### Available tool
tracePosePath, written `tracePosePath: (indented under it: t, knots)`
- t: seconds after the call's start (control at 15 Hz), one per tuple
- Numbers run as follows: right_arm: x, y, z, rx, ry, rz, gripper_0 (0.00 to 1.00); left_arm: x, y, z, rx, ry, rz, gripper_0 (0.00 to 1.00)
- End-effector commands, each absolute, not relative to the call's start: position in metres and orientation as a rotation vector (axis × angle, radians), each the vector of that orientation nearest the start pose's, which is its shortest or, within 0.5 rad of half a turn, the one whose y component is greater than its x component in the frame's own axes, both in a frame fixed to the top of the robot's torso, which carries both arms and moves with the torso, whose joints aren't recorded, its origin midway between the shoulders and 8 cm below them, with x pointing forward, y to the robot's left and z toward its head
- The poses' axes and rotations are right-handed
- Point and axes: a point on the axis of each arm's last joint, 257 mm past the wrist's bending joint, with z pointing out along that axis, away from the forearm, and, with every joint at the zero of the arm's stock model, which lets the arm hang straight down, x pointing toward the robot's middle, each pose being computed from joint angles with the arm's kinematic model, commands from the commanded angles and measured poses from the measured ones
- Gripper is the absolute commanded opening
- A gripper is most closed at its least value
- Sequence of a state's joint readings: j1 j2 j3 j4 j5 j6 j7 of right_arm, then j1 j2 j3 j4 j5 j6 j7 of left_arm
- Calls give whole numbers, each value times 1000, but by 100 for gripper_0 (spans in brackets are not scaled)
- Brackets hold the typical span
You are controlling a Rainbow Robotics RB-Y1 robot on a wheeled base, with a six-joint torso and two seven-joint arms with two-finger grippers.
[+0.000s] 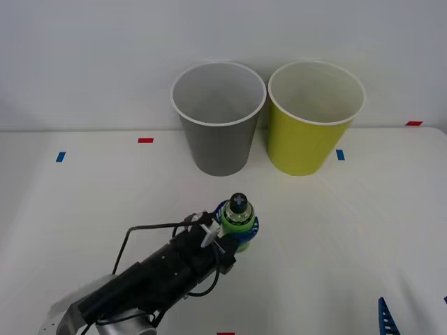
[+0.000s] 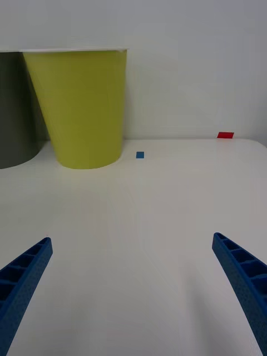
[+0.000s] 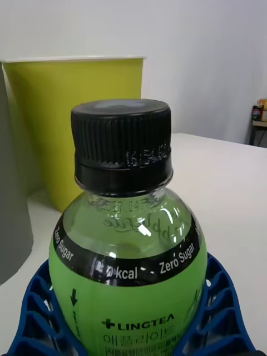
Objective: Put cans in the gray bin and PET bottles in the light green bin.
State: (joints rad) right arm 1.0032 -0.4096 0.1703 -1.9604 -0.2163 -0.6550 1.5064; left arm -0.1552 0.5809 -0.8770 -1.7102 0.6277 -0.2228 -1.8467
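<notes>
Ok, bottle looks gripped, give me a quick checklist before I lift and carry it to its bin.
1. Left end effector closed around the PET bottle: ok; in the left wrist view the blue fingers wrap its green body.
2. Bottle upright, cap on: ok.
3. Bottle off the table: cannot tell.
4. Light green bin upright and open: ok; it stands to the right of the gray bin.
5. Path from the bottle to the light green bin's mouth: ok; only bare table between.
6. Right end effector out of the way: ok; open, low over the table's near right.
</notes>
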Motion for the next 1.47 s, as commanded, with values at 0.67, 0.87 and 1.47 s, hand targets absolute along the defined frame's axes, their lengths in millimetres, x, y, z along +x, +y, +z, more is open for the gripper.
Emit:
tracePosePath:
  t: [0.67, 0.87, 1.47]
  knots:
    - [228, -302, -253, -9, 1557, 13, 100, 406, 50, -128, 971, 1640, -288, 0]
    - [228, -302, -253, -9, 1557, 13, 100, 408, 74, -94, 1003, 1689, -191, 0]
    - [228, -302, -253, -9, 1557, 13, 100, 439, 99, 15, 1005, 1688, 2, 0]
